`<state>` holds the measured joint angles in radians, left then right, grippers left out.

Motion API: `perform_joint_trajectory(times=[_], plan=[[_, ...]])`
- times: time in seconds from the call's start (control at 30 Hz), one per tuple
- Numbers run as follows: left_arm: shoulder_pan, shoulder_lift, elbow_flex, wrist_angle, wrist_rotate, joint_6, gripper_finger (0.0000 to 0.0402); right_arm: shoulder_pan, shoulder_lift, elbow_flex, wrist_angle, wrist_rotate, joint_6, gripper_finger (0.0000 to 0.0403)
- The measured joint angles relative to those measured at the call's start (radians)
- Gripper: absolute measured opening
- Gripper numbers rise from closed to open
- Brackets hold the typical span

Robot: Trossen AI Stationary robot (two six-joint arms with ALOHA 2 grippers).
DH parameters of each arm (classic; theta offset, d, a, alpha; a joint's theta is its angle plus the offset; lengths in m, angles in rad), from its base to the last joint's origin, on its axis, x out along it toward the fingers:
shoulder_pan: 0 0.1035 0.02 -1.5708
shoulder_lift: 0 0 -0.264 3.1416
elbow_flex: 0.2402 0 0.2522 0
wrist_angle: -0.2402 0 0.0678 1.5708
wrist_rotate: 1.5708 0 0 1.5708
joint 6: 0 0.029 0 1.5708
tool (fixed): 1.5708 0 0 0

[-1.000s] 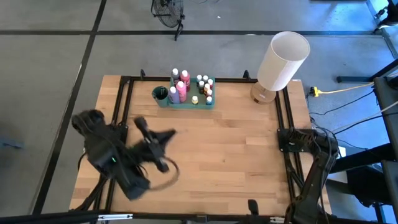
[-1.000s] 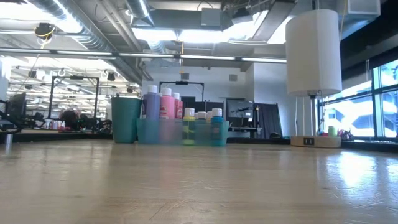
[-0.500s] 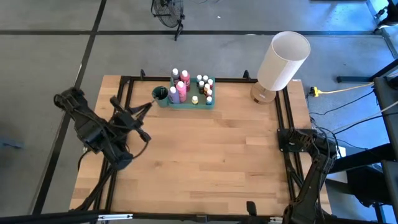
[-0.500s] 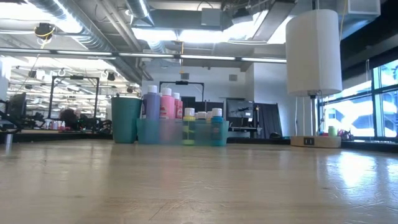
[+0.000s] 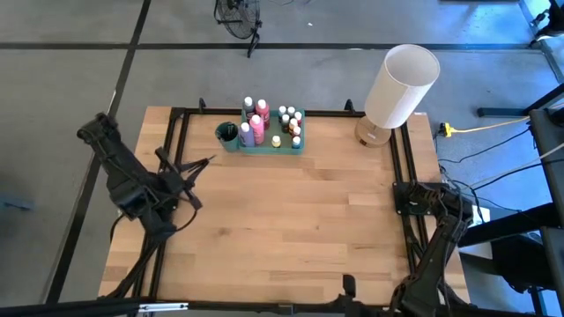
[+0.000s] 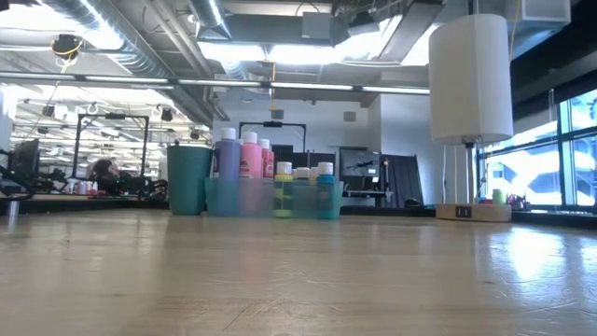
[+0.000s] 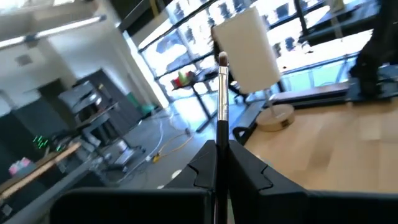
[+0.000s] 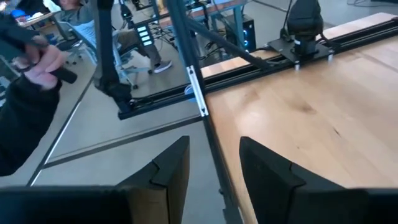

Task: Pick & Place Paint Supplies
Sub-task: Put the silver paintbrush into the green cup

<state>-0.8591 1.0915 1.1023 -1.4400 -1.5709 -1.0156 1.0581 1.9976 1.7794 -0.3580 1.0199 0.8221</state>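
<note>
L gripper is pinched tight on a thin brush; the wrist view shows the shaft clamped between both fingers, bristle end sticking out well past the tips. From above, the L gripper sits over the tabletop near its L edge, brush pointing roughly toward the cup but well short of it.

Cup is teal, just beside the tray at the far edge; the low view shows the cup touching or nearly touching the tray. Bottles w/ white caps already stand in the tray, tall pink and purple ones next to the cup, small ones further along. Lamp stands at the far R corner, well clear.

Step in hand, as I read it: carry the brush to the cup & drop it in. To do it well:
- come in high over the cup, not level; the tall bottles are right next to it
- tilt the wrist so the brush hangs near vertical, free end down
- centre over the rim before letting go, since a thin shaft will bounce off the edge
- release low and lift straight up

R gripper waits at the near edge of the tabletop, fingers apart, nothing between them. A person's hand shows off the tabletop in the R wrist view, not involved
</note>
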Motion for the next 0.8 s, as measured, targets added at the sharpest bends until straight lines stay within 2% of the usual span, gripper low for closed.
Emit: perform_joint_trajectory(times=[0.2, 0.37, 0.5, 0.67, 0.8], plan=[[-0.093, 0.017, 0.0, 0.116, -0.024, 0.145, 0.0012, -0.038, 0.0, 0.0, -0.004, -0.051, 0.0, 0.0144], [-0.079, 0.067, 0.0, 0.298, -0.022, 0.289, 0.0012, -0.055, 0.0, 0.0, -0.002, -0.105, -0.001, 0.0144], [-0.067, 0.101, 0.0, 0.401, -0.007, 0.421, 0.0012, -0.045, 0.0, 0.0, 0.004, -0.108, -0.001, 0.0144], [-0.074, 0.123, 0.0, 0.636, 0.117, 0.604, 0.0012, -0.013, 0.0, 0.0, 0.004, -0.107, -0.001, 0.0144], [-0.068, 0.124, 0.0, 0.83, 0.264, 0.79, 0.0012, 0.003, 0.0, 0.0, 0.004, -0.087, -0.001, 0.0144]])
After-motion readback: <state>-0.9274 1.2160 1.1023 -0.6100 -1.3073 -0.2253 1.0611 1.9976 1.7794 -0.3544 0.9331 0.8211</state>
